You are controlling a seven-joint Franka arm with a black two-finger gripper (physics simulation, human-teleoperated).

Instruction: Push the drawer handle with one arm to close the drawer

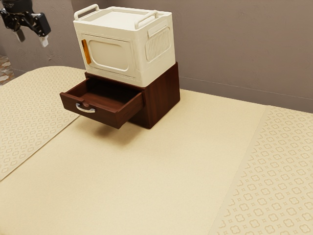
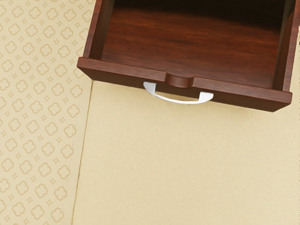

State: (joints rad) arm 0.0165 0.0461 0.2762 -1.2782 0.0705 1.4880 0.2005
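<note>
One level push to give at mid-span of the curved silver handle [image 2: 180,101] on the dark-red wooden drawer [image 1: 105,115] (likely light, rigid, smooth-running), jutting from the boxy wooden cabinet [image 1: 164,94], with the black two-finger gripper [image 1: 33,39] open-jawed, well clear.

- Behind the table [image 1: 161,196] I can see a grey-brown wall [image 1: 234,44], faintly rough like plaster, with a vertical corner toward the exterior view's left.
- A baseboard [image 1: 244,98] in much the same tone runs along its foot.
- The table is cream, with a rounded corner at the exterior view's left.
- Its plain middle band [image 1: 186,147] lies between two panels printed with tan quatrefoils, one at the exterior view's left [image 1: 29,112], one at its right [image 1: 279,171].
- My wrist view picks up the seam between print and plain.
- Past the rounded corner I get a sliver of mottled brown-and-pale floor [image 1: 6,71].
- The light is warm, the shadows on the table soft-edged.
</note>
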